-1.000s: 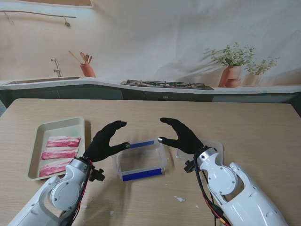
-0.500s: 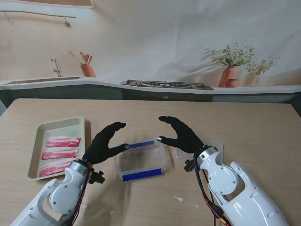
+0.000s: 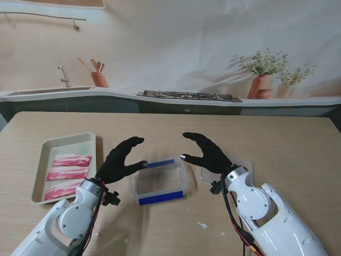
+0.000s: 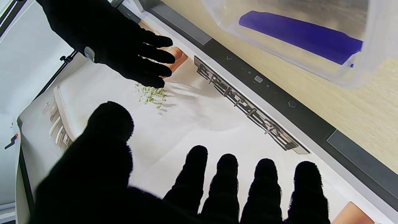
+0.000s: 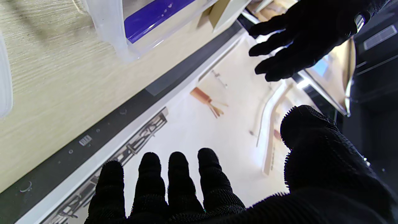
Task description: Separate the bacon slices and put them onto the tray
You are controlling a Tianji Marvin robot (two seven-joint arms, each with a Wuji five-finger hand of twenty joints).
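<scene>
Both black-gloved hands, left hand (image 3: pixel 120 160) and right hand (image 3: pixel 208 153), fingers apart, empty, flanking clear blue-edged plastic container (image 3: pixel 159 181); careless lowering risks knocking it across desk.

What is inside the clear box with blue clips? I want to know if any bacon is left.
The clear box looks empty: only its see-through floor shows, no bacon. Three slices lie on the tray to its left. Neither hand covers its inside.

no readable text, no labels, no brands, no numbers, no signs
</scene>
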